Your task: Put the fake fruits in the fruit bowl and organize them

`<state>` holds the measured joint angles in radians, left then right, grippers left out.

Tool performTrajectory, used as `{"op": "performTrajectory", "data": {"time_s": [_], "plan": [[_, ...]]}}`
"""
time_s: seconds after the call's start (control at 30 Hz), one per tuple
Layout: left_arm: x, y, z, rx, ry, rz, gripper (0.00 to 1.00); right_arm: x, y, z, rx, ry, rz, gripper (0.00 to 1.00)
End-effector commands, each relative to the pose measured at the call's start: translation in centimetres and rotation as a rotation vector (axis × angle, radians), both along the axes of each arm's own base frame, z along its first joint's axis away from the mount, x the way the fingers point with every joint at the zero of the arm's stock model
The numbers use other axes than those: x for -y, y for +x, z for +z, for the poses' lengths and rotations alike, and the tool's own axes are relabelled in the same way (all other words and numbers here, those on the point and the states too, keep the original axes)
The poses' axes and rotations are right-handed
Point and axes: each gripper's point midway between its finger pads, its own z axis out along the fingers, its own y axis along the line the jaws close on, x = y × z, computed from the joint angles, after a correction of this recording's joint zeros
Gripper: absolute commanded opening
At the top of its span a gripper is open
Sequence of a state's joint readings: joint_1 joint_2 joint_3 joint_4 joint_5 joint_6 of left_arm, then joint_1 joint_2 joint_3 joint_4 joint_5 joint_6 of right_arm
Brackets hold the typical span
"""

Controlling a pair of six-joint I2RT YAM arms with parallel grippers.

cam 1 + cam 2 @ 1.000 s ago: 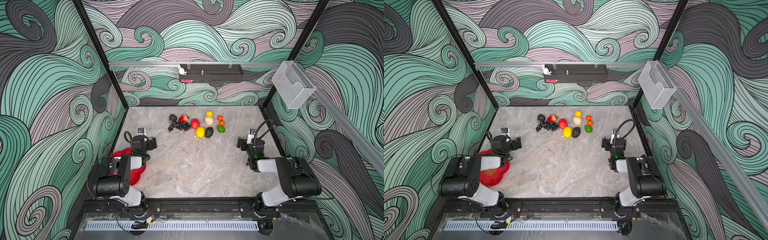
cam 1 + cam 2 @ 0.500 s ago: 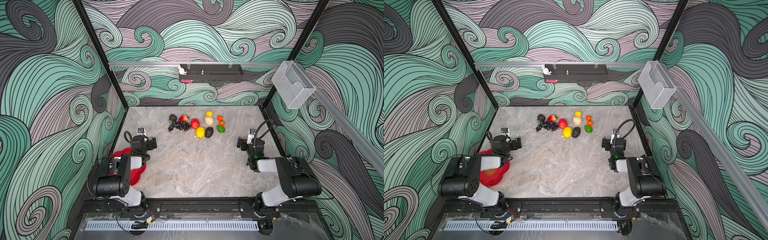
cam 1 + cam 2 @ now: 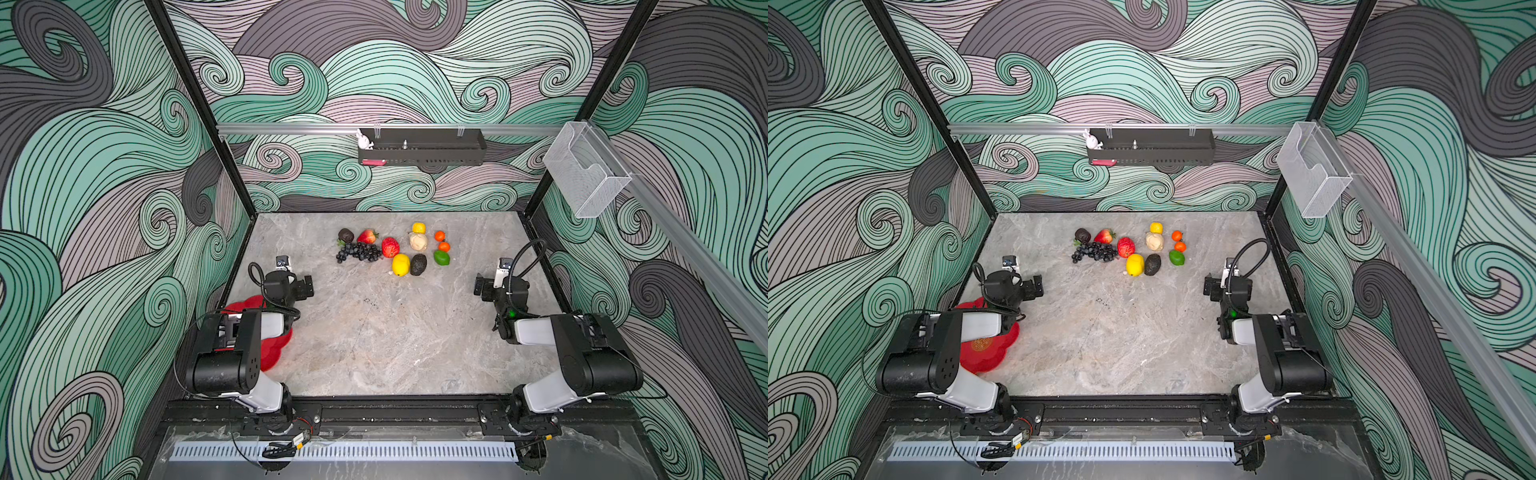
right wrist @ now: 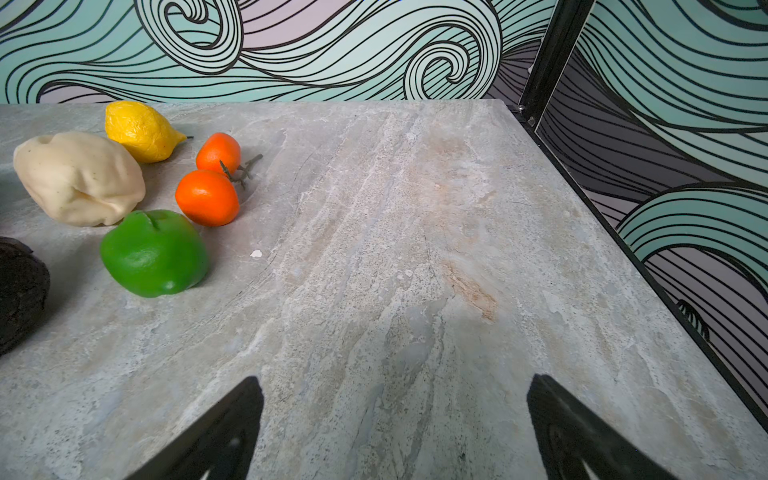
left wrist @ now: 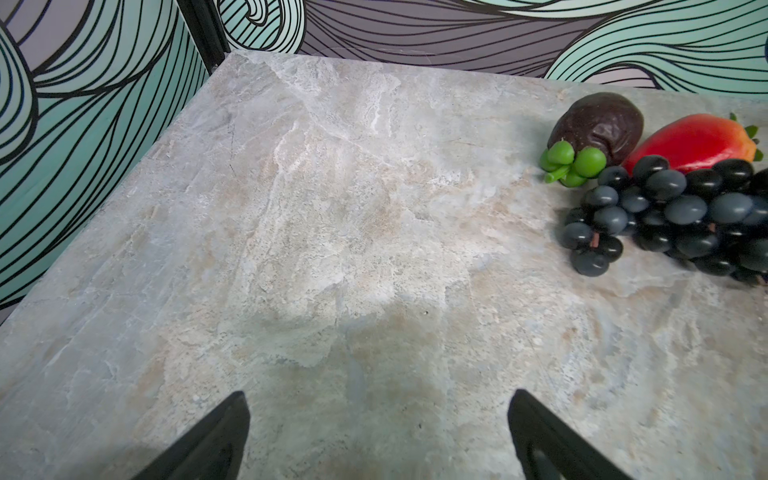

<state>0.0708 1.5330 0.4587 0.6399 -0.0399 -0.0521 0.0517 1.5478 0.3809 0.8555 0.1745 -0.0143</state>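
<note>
No change from a second ago: task not begun. Left gripper (image 5: 378, 411) and right gripper (image 4: 395, 390) spread wide, empty, over mottled grey stone-look tabletop (image 3: 374, 340). Glossy plastic fake fruits (image 3: 390, 247) clustered far-centre: knobbly dark grape bunch (image 5: 673, 216), dimpled yellow lemon (image 4: 137, 131), smooth green lime (image 4: 153, 253), lumpy beige pear (image 4: 79, 178). Shallow scalloped glossy red fruit bowl (image 3: 988, 357) near-left, largely under left arm, seemingly empty.

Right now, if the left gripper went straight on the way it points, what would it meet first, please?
The way looks free: the left gripper points over bare table toward the back wall, with the grapes and dark avocado off to one side. Depth is unclear.
</note>
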Motion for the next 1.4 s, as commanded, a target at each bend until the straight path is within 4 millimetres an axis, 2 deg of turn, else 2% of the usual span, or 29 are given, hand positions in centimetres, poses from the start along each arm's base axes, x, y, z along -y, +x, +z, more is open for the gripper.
{"op": "performTrajectory", "data": {"time_s": [0.0, 0.17, 0.23, 0.33, 0.37, 0.47, 0.63, 0.73, 0.83, 0.9, 0.97, 1.07, 1.13, 1.27, 1.37], "plan": [[0.0, 0.8, 1.2, 0.030, -0.001, -0.014, 0.99, -0.1, 0.5, 1.2, 0.036, 0.011, 0.005, 1.00], [0.3, 0.8, 1.2, 0.032, 0.001, -0.037, 0.99, -0.1, 0.5, 1.1, 0.033, 0.011, 0.005, 1.00], [1.0, 1.0, 1.9, 0.039, 0.013, -0.086, 0.99, -0.1, 0.5, 1.1, 0.036, 0.011, 0.005, 1.00], [1.6, 1.0, 3.7, -0.030, 0.014, -0.098, 0.99, -0.7, 0.6, 1.9, 0.050, 0.011, 0.042, 1.00], [1.8, 0.9, 5.3, -0.003, 0.023, -0.106, 0.99, -1.0, 0.7, 2.4, 0.040, 0.011, 0.059, 1.00], [2.2, 0.5, 8.5, 0.074, -0.023, -0.070, 0.99, -1.5, 0.4, 5.0, -0.010, 0.023, 0.086, 1.00], [3.5, 0.2, 14.9, 0.156, -0.229, -0.006, 0.99, -3.7, -1.3, 11.1, 0.112, 0.125, 0.174, 1.00], [4.0, -0.8, 17.5, 0.122, -0.337, 0.022, 0.99, -5.4, -2.5, 14.0, 0.146, 0.182, 0.233, 1.00], [4.0, -2.3, 18.9, 0.104, -0.396, 0.050, 0.99, -5.8, -4.0, 16.3, 0.179, 0.269, 0.231, 1.00], [3.2, -3.8, 18.8, 0.090, -0.429, 0.128, 0.99, -5.0, -5.0, 17.3, 0.195, 0.357, 0.168, 1.00], [1.9, -6.3, 17.5, 0.012, -0.460, 0.249, 0.99, -4.3, -6.4, 17.2, 0.167, 0.495, 0.070, 1.00], [0.5, -9.8, 15.5, -0.081, -0.451, 0.379, 0.99, -7.3, -8.4, 15.8, 0.054, 0.605, 0.163, 1.00], [0.5, -11.1, 14.5, -0.136, -0.430, 0.367, 0.99, -9.2, -9.7, 14.5, -0.007, 0.712, 0.240, 1.00], [0.5, -13.7, 11.5, -0.309, -0.389, 0.402, 0.99, -10.8, -11.3, 12.1, -0.088, 0.831, 0.272, 1.00], [1.0, -14.2, 8.8, -0.437, -0.375, 0.390, 0.99, -11.1, -11.9, 10.7, -0.144, 0.820, 0.264, 1.00]]}}
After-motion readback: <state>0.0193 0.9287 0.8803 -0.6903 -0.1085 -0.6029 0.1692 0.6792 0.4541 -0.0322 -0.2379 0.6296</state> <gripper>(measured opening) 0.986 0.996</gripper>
